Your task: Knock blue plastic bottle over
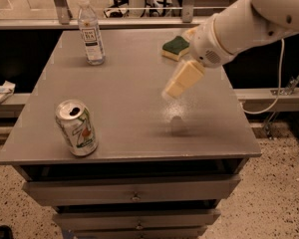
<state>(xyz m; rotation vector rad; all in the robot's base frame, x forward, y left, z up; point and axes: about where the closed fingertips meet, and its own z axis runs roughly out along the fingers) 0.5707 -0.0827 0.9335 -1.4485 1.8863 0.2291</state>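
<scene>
Gripper [172, 90], wide open, beside sponge [175, 47]; blue plastic bottle [90, 34] upright far-left; can [77, 128] front-left.

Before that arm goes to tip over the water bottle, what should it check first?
1. Target: blue plastic bottle upright, far left of the table: ok.
2. Reach: hand near enough to push it: not ok, it hangs over the table's right half.
3. Path from hand to bottle free: ok.
4. Near-left soda can off that path: ok.
5. Far-right sponge off that path: ok.
6. Bottle's fill: cannot tell.
</scene>
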